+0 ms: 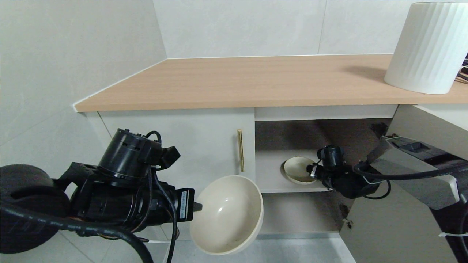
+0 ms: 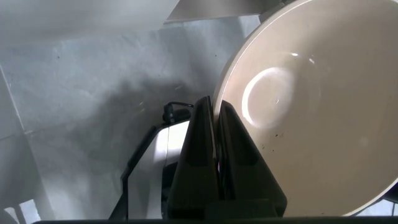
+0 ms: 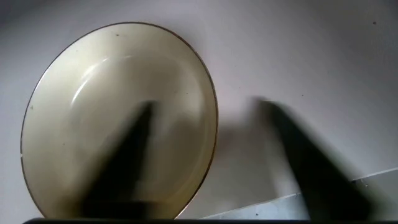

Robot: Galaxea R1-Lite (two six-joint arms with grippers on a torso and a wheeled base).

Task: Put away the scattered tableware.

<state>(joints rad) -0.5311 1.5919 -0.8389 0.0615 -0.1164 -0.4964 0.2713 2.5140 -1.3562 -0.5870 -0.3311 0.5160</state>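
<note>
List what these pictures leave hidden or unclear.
Head view: the right tool covers one side of the small bowl; contact unclear.
Right wrist view: its fingers are blurred.
Left wrist view: the big bowl runs off the edge.
Head view: the white shade is cut by the right edge.

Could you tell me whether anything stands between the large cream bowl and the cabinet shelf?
Yes: the right gripper sits in the opening, at the small cream dish on the white shelf, blocking the cream bowl.
</note>
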